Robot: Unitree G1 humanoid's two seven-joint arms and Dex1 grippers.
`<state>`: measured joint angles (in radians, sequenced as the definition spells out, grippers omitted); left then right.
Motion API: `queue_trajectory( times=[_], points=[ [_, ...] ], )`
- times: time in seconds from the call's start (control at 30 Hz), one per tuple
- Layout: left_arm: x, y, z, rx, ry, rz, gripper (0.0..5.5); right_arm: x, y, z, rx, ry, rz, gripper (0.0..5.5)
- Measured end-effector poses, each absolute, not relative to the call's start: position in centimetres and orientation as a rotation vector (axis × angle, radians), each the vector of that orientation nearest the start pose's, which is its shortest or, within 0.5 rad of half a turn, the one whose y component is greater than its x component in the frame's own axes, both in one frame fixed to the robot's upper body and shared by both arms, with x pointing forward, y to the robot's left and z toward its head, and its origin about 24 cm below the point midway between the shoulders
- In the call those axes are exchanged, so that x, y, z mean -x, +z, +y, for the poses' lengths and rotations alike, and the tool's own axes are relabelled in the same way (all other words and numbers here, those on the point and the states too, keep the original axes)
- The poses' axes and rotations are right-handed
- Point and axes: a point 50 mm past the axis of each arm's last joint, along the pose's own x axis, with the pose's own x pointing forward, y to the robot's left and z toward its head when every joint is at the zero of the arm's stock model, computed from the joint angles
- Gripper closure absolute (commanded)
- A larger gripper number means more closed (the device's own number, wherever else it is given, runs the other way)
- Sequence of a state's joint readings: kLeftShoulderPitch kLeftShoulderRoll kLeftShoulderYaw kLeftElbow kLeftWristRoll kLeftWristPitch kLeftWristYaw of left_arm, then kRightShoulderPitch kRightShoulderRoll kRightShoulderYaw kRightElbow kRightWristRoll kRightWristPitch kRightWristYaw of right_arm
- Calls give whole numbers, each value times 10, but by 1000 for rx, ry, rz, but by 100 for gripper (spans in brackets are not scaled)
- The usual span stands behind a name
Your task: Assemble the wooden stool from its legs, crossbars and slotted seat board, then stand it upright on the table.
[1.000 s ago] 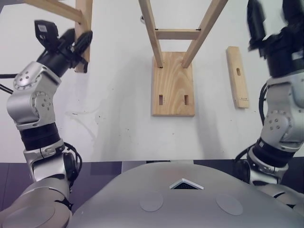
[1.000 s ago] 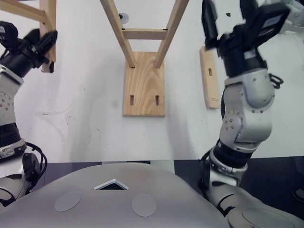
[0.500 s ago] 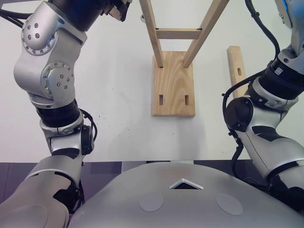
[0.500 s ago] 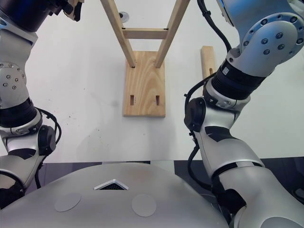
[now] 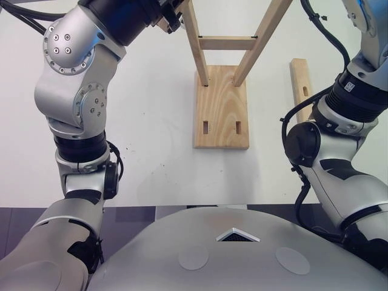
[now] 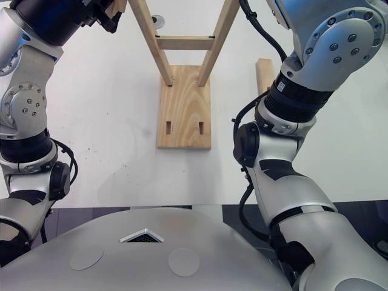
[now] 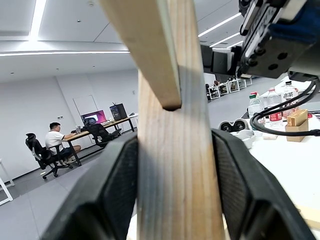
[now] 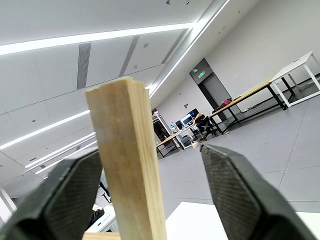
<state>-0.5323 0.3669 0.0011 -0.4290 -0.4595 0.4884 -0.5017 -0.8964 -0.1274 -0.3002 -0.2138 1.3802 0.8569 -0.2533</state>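
Note:
The slotted seat board (image 5: 221, 115) lies flat mid-table. Two legs (image 5: 195, 42) (image 5: 257, 45) joined by a crossbar (image 5: 225, 43) rise from its far slots. A loose slotted wooden piece (image 5: 301, 79) lies to the right, partly behind my right arm. My left gripper (image 7: 175, 150) is raised at the far left of the standing frame, shut on a second wooden leg (image 7: 180, 165) with a crossbar (image 7: 145, 50) joined to it. My right gripper (image 8: 150, 200) is held high, open around a wooden leg end (image 8: 127, 160); one finger (image 8: 65, 200) touches it, the other stands off.
The white table (image 5: 151, 151) has bare room left of the seat board and toward its front edge. A small round fitting (image 6: 157, 21) sits on the far table. Bottles and a box (image 7: 287, 107) stand beside the work area.
Both arms have risen higher. The left one lifted the second leg frame off the far left and shifted right toward the standing frame. The right one left the spot over the loose piece.

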Motion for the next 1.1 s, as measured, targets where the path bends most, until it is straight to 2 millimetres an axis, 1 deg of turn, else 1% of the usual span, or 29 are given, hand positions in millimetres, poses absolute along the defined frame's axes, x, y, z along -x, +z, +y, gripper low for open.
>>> queue_trajectory(
  times=[0.17,0.27,0.33,0.4,0.53,0.57,0.6,0.67,0.77,0.8,0.83,0.87,0.9,0.93,1.0,1.03,1.1],
  points=[
    [-273,231,119,-159,-833,-401,344,-293,303,-103,-847,855,-146,358],
    [-273,230,119,-190,-836,-409,344,-292,302,-100,-833,857,-119,423],
    [-273,231,120,-212,-831,-419,344,-293,299,-102,-816,833,-106,440],
    [-273,231,120,-216,-830,-419,345,-293,297,-105,-808,817,-103,445],
    [-272,228,118,-221,-850,-412,345,-287,291,-111,-796,804,-120,445],
    [-272,227,117,-222,-857,-410,309,-285,290,-112,-800,797,-126,445],
    [-272,227,116,-220,-862,-409,297,-283,288,-114,-808,793,-130,445],
    [-273,226,117,-216,-857,-399,264,-281,288,-123,-840,748,-165,445],
    [-274,225,119,-205,-853,-383,205,-275,298,-136,-874,686,-253,445],
    [-273,225,119,-200,-861,-379,186,-275,298,-138,-886,666,-257,445],
    [-271,224,119,-190,-877,-378,179,-274,297,-141,-895,640,-259,445],
    [-268,223,119,-181,-901,-374,156,-271,293,-145,-897,612,-251,445],
    [-265,222,122,-174,-921,-361,150,-267,287,-149,-896,582,-234,445],
    [-262,222,126,-170,-938,-353,132,-264,282,-153,-890,547,-225,445],
    [-253,221,140,-152,-965,-324,102,-253,273,-164,-875,470,-205,445],
    [-249,222,148,-141,-971,-312,99,-245,269,-169,-864,447,-199,445],
    [-245,219,170,-122,-933,-267,99,-231,253,-180,-814,371,-151,445]
  ],
)
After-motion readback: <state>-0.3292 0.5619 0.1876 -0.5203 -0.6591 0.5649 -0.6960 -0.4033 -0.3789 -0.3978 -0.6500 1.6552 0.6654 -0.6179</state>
